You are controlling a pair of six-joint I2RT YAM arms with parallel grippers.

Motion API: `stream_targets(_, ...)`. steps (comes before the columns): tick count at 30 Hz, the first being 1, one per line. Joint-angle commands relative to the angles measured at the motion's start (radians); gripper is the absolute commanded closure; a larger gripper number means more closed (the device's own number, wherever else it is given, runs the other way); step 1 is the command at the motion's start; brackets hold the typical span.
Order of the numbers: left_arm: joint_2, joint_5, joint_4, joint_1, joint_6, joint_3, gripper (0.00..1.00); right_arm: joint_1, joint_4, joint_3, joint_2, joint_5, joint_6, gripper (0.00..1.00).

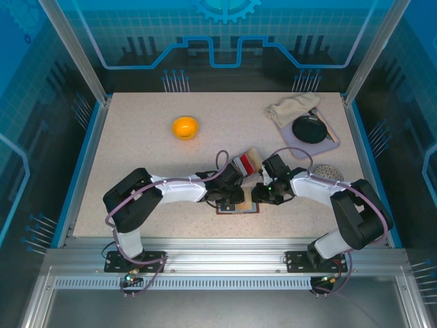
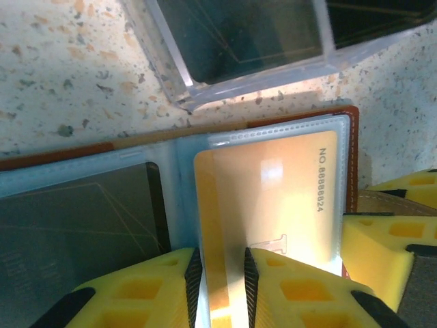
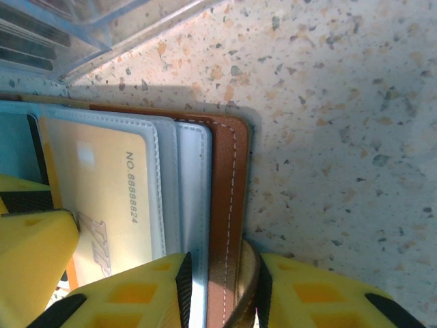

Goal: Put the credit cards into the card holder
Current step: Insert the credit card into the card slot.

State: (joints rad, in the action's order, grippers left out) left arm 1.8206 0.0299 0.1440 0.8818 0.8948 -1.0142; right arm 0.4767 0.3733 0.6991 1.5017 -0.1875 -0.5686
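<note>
The speckled table [image 1: 136, 150] takes up most of the enclosure, and both arms reach in from its near edge to meet just in front of the middle. At the far right corner lies a crumpled pale cloth [image 1: 292, 108] with a black disc [image 1: 309, 128] resting against it. An orange bowl [image 1: 185, 128] sits well apart, left of centre.

A clear tray [image 1: 251, 158] stands just beyond the two wrists, with some of the credit cards [image 1: 242, 164] stacked on edge in it, red and white showing. Just beside the tray, on its near side, the card holder [image 3: 222, 178] lies open on the table, brown leather cover down and its pale blue-grey pockets facing up.

The right gripper [image 3: 220, 280] has its jaws part open around the brown stitched edge of the holder, at the snap tab.

An orange card [image 2: 273, 198] printed with a number lies in the clear pocket on that same side. A dark card [image 2: 75, 219] fills the neighbouring pocket.

The left gripper [image 2: 220, 266] is down on the orange card. Its jaws stand a narrow gap apart, with a strip of the card's face showing between them. I cannot tell whether they actually pinch anything.
</note>
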Motion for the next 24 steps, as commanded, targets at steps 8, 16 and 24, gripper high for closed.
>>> stream_targets(8,0.023,0.114,-0.131,0.008,0.016,0.006,0.75,-0.006,0.042,-0.02,0.002,0.013,-0.007,0.69)
stream_targets(16,-0.032,0.064,-0.111,0.009,0.037,0.043,0.74,-0.007,0.093,0.017,-0.03,0.042,-0.003,0.64)
stream_targets(24,-0.255,-0.078,-0.082,-0.025,0.041,0.141,0.6,-0.051,0.263,0.131,-0.171,0.159,0.054,0.44)
